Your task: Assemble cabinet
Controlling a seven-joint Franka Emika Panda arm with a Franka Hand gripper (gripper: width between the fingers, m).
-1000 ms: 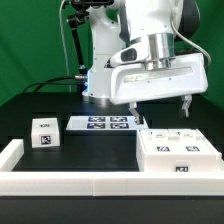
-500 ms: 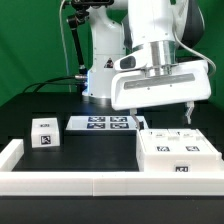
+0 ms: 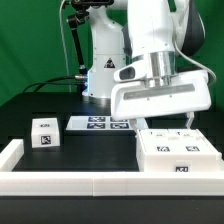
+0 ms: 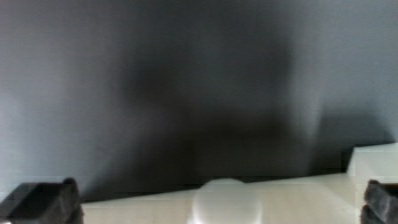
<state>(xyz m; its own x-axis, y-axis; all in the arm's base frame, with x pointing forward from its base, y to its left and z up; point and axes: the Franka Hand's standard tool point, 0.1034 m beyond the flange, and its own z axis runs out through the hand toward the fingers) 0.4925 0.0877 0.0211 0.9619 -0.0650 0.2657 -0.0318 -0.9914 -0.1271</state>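
Observation:
The cabinet's large white box (image 3: 176, 155) lies at the exterior view's right, with tagged white panels on its top face. A small white tagged block (image 3: 42, 133) stands at the left. My gripper (image 3: 163, 118) hangs just above the box's back edge, open wide and empty, with one finger near each side of the box top. In the wrist view the dark fingertips (image 4: 39, 203) stand far apart at both sides. The white box top (image 4: 160, 210) is blurred between them, and another white corner (image 4: 370, 160) shows to one side.
The marker board (image 3: 100, 123) lies flat behind the block, close to the box's back left corner. Long plain white border rails run along the front (image 3: 80, 181) and the left (image 3: 10, 152). The arm's base (image 3: 100, 60) stands behind, with black cables.
The gripper has come down toward the box top. Its fingers stay open. The parts have not moved.

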